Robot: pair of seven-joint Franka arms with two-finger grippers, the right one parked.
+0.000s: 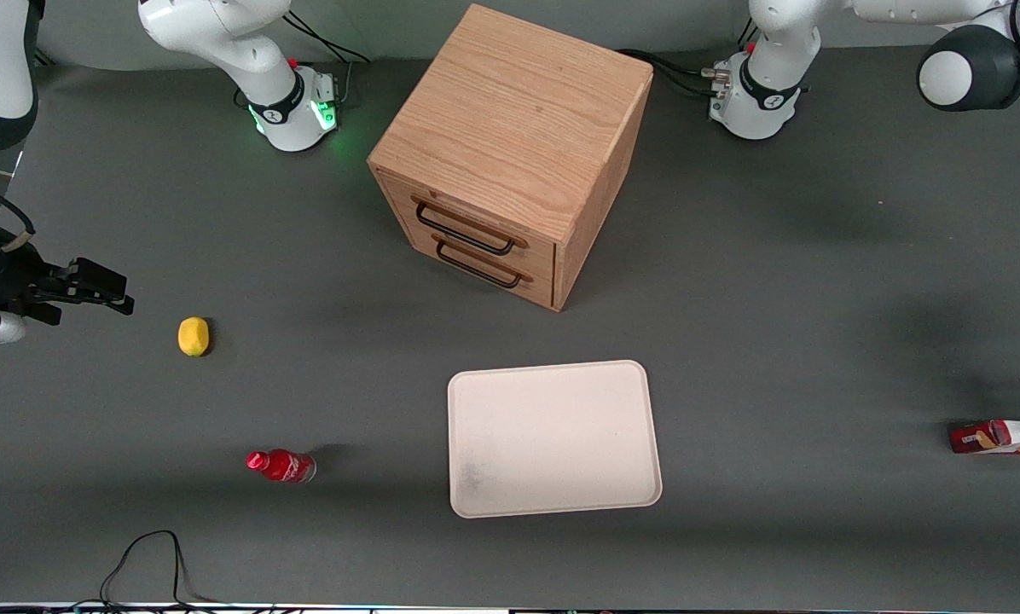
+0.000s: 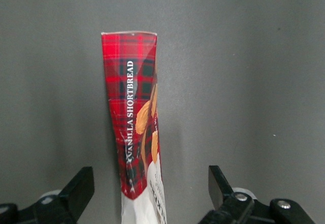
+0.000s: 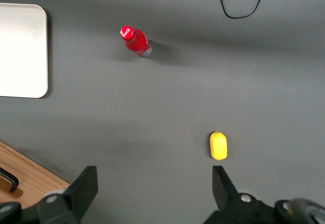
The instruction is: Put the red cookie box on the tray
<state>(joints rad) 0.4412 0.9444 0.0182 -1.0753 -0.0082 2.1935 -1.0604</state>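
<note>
We can read white capital letters spelling "VANILLA SHORTBREAD" running lengthwise along the narrow tartan side of the long dark-red cardboard cookie box. That box lies between the spread black fingers of the left arm's gripper. We find no other legible text.

On the dark grey table I see a small red bottle with a red cap. The tray - cream-white, wholly in view - lies well apart from the bottle, toward the working arm's end. A yellow lemon sits farther from the front camera than the bottle. So does a wooden cabinet corner. A black cable loops nearer that camera.
</note>
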